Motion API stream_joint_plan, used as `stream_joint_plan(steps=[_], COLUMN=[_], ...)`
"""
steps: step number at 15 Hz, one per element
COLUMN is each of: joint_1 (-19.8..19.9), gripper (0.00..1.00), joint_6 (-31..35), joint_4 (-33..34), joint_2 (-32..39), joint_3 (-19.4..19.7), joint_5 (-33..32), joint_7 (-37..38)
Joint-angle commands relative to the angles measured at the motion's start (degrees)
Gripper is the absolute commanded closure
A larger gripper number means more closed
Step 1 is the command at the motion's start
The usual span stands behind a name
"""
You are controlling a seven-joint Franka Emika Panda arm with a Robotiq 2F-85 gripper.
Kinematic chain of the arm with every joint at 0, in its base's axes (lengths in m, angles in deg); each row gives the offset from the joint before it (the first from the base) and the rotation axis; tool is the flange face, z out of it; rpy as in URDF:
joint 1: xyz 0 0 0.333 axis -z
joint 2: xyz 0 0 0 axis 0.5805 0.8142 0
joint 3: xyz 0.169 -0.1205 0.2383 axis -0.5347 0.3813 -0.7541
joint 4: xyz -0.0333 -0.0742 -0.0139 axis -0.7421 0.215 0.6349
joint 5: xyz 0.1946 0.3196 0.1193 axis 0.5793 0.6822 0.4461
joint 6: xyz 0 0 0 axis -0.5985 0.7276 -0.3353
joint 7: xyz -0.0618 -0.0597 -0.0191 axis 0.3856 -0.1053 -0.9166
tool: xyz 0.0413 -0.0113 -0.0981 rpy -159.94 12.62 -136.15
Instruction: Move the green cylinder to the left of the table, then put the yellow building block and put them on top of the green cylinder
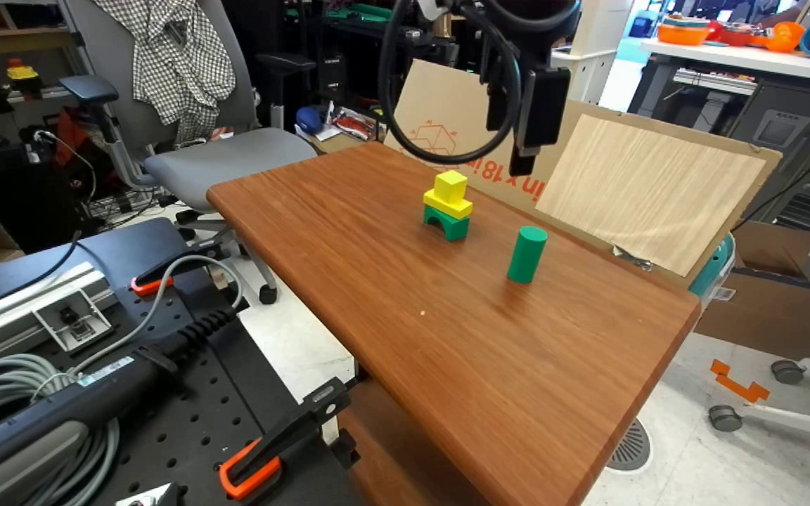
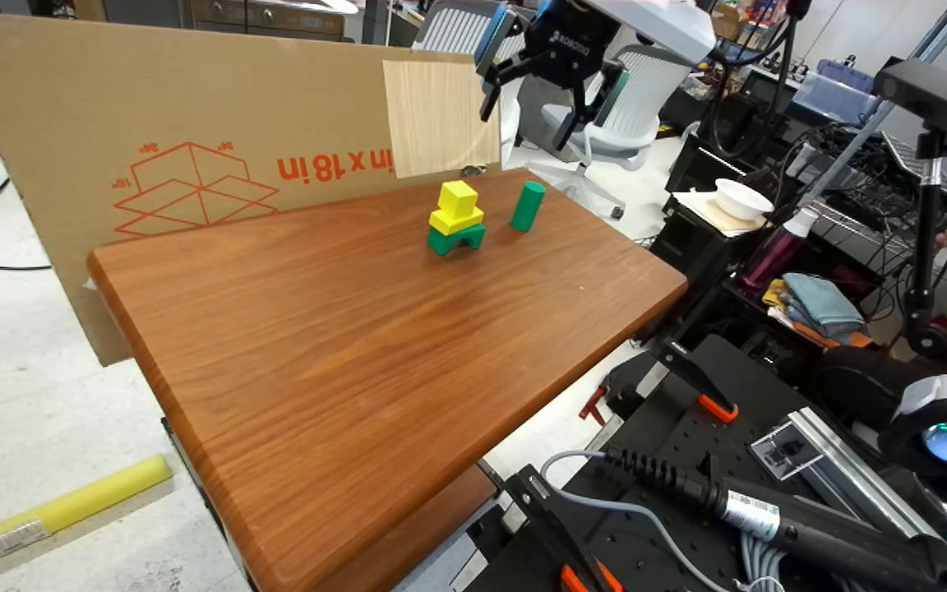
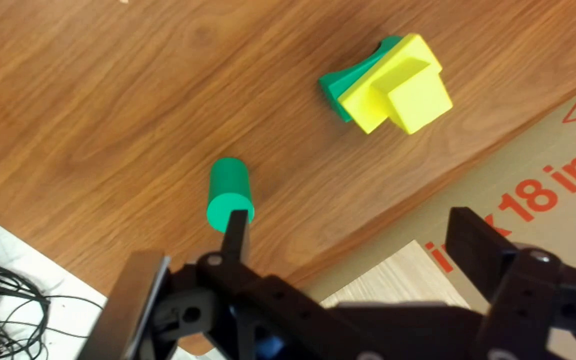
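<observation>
The green cylinder (image 1: 528,254) (image 2: 528,206) (image 3: 229,180) stands upright on the table (image 1: 391,281) (image 2: 317,353) (image 3: 118,115), apart from the block stack. The yellow building block (image 1: 451,187) (image 2: 458,198) (image 3: 420,102) sits on a wider, flatter yellow block (image 1: 448,204) (image 2: 455,221), which rests on a green arch block (image 1: 455,229) (image 2: 444,242) (image 3: 340,82). My gripper (image 2: 525,130) (image 3: 350,215) is open and empty, raised well above the table near its cardboard-side edge. In the wrist view one finger covers part of the cylinder's top. In an exterior view the gripper (image 1: 522,165) shows only edge-on.
A cardboard sheet (image 1: 440,98) (image 2: 293,99) stands along one long table edge, with a pale wood-grain panel (image 1: 651,190) (image 2: 441,115) on it. A black bench (image 1: 187,422) with orange-handled clamps (image 1: 250,469) adjoins the opposite side. A grey chair (image 1: 236,158) stands beyond one end.
</observation>
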Motion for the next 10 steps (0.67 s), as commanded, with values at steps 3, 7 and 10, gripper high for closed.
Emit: stream_joint_plan(steps=[3,7,10], joint_1=[-0.17,0.18,0.36], gripper=[0.0,0.0,0.0], joint_6=[-3.3,-5.63,-7.41], joint_4=[9.13,12.03,13.27], joint_2=[8.41,11.53,12.41], joint_3=[2.87,3.58,3.73], joint_5=[-0.88,-0.37,-0.14], joint_7=[1.37,0.96,0.66])
